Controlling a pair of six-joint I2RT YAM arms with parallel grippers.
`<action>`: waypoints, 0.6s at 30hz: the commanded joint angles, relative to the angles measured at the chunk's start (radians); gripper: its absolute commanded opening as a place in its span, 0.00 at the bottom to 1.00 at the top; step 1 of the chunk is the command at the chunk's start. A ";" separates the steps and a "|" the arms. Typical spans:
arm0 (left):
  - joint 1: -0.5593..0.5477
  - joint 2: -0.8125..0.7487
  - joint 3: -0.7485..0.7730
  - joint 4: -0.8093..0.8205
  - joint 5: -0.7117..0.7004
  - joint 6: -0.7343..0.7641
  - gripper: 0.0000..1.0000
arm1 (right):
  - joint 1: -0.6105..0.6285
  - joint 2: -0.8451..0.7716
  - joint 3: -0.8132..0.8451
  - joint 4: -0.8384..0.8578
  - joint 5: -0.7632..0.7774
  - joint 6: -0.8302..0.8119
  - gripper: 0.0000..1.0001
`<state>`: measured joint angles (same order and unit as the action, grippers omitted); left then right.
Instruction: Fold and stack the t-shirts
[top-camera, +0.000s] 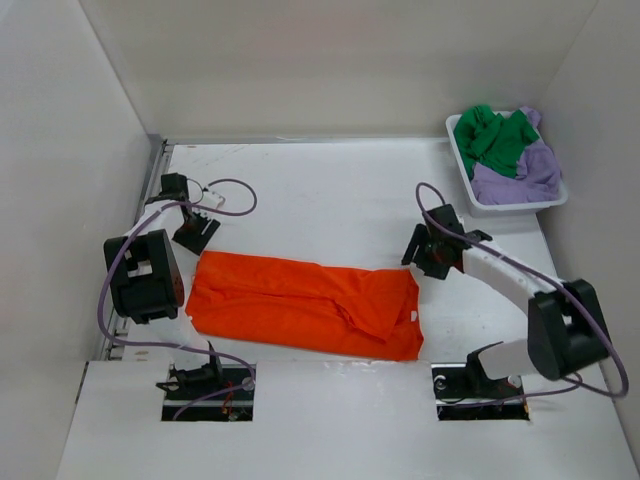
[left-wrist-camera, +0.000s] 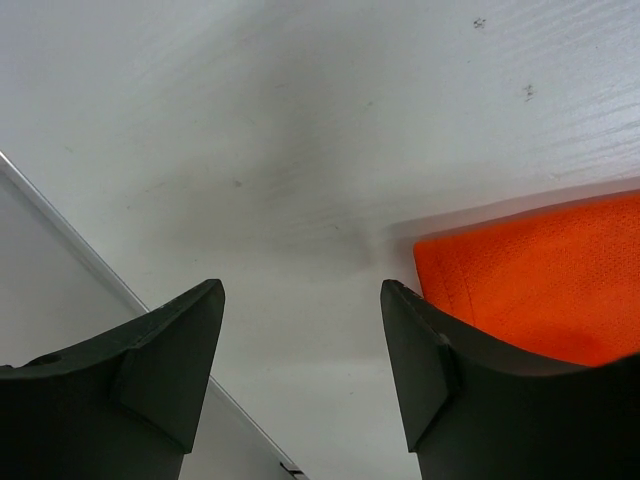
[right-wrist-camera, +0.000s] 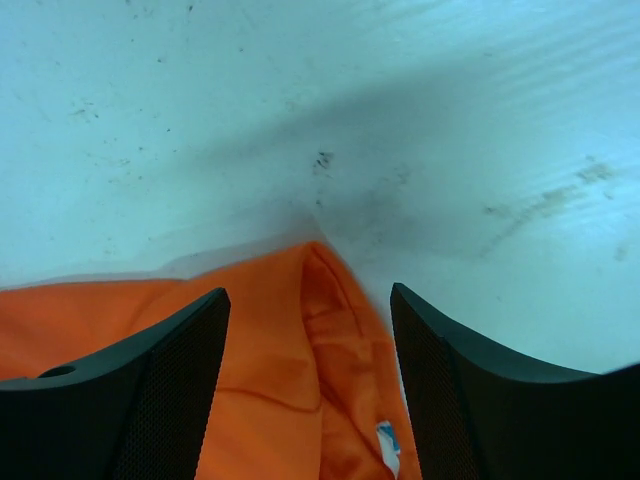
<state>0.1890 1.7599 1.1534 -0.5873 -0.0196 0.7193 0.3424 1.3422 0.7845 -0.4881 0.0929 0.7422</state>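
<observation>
Top external: orange t-shirt (top-camera: 310, 305) stretches lengthwise from left gripper (top-camera: 196, 231) to right gripper (top-camera: 421, 258).
Both open and empty; the right's jaws straddle a corner, nearer than the left's.

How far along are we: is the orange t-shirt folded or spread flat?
Partly folded: the orange t-shirt lies as a long strip with one layer doubled over, not yet a compact bundle.

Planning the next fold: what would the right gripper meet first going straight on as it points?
Likely the orange t-shirt, whose edge lies under the open right gripper; depth unclear.
</observation>
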 joint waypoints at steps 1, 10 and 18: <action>0.002 -0.023 0.011 0.004 0.009 0.000 0.62 | 0.029 0.099 0.079 0.056 -0.076 -0.092 0.70; 0.000 -0.039 -0.061 -0.025 0.035 -0.011 0.37 | 0.068 0.204 0.064 0.052 -0.120 -0.090 0.35; 0.040 -0.025 -0.044 -0.019 -0.003 -0.047 0.16 | 0.030 0.363 0.318 0.020 -0.122 -0.176 0.00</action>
<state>0.2020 1.7596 1.0935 -0.6086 -0.0132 0.7002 0.3866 1.6417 0.9688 -0.4885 -0.0277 0.6254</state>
